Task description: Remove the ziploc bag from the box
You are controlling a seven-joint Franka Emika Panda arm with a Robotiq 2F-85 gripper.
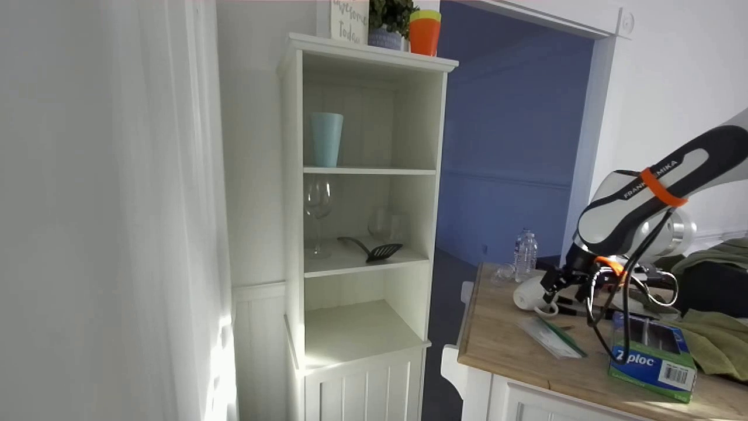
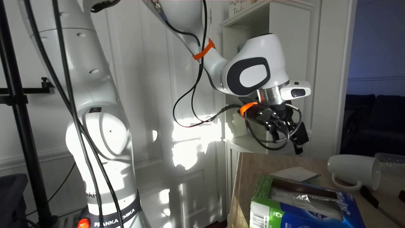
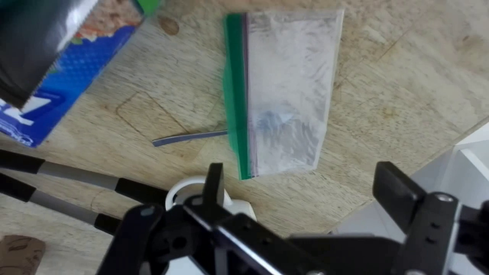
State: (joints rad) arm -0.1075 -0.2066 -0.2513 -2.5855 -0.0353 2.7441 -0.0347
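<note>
The ziploc bag, clear whitish plastic with a green strip along one long edge, lies flat on the wooden tabletop outside the box. It also shows in both exterior views. The box, a blue and green Ziploc carton with a large opening on top, lies on the tabletop beside the bag; its corner shows in the wrist view. Some plastic shows inside it. My gripper is open and empty, above the table near the bag and white mug.
A white mug lies on its side by the gripper. Black and grey rods lie near the mug. A thin dark strip runs under the bag. A clear bottle stands behind. A white shelf unit stands beyond the table edge.
</note>
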